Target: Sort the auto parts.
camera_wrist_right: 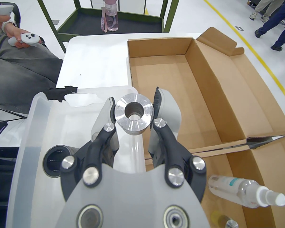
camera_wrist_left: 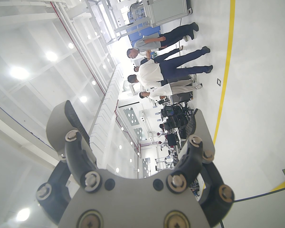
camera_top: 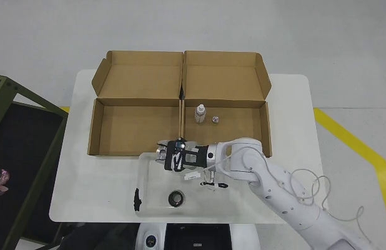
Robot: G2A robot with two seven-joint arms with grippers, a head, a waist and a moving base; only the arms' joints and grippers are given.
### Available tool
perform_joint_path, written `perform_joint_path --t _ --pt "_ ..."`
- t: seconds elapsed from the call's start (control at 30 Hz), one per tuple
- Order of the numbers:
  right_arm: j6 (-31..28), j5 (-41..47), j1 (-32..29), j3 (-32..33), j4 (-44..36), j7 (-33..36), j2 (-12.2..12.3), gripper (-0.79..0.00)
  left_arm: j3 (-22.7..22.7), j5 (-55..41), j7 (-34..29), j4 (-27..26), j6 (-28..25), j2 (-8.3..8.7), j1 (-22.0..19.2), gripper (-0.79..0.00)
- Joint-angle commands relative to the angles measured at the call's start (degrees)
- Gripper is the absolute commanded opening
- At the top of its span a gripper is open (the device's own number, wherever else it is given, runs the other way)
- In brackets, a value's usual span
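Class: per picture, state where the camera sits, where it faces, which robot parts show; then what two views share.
Top view: above the arms, facing down at the table; shows the right pincer.
Left wrist view: on the left wrist, facing the hall; shows the open left pincer.
Right wrist view: on the right wrist, facing the boxes; shows its pincer gripping a metal ring.
Shared: top and right wrist both show the spray bottle.

Your right gripper [camera_top: 163,154] hung over the far left corner of the clear bin [camera_top: 155,181], clamped on a metal ring [camera_top: 161,152]. A black bearing [camera_top: 176,198] lay toward the bin's near side. Beyond, the left box [camera_top: 133,128] and right box [camera_top: 243,125] sat side by side, the right holding a spray bottle [camera_top: 200,114] and a small metal part [camera_top: 214,118].
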Motion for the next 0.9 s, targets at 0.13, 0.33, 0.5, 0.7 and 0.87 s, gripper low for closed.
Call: perform_joint_path --t 0.13,0.33,0.5,0.7,0.87 --pt "2.6 0.6 3.9 -1.3 4.6 -1.4 -1.4 -0.785 0.0 0.0 0.0 0.0 0.0 0.00 0.0 0.000" --pt "5.6 1.0 7.7 -3.2 9.8 -2.3 -3.1 -0.785 0.0 0.0 0.0 0.0 0.0 0.00 0.0 0.000" --pt "9.1 1.3 10.5 -5.1 14.1 -0.9 -4.8 -0.785 0.0 0.0 0.0 0.0 0.0 0.00 0.0 0.000" --pt "11.8 1.8 13.8 -7.4 19.4 0.0 -6.9 -0.785 0.0 0.0 0.0 0.0 0.0 0.00 0.0 0.000" --pt "13.7 1.7 16.0 -9.1 24.1 -0.3 -8.7 -0.785 0.0 0.0 0.0 0.0 0.0 0.00 0.0 0.000"
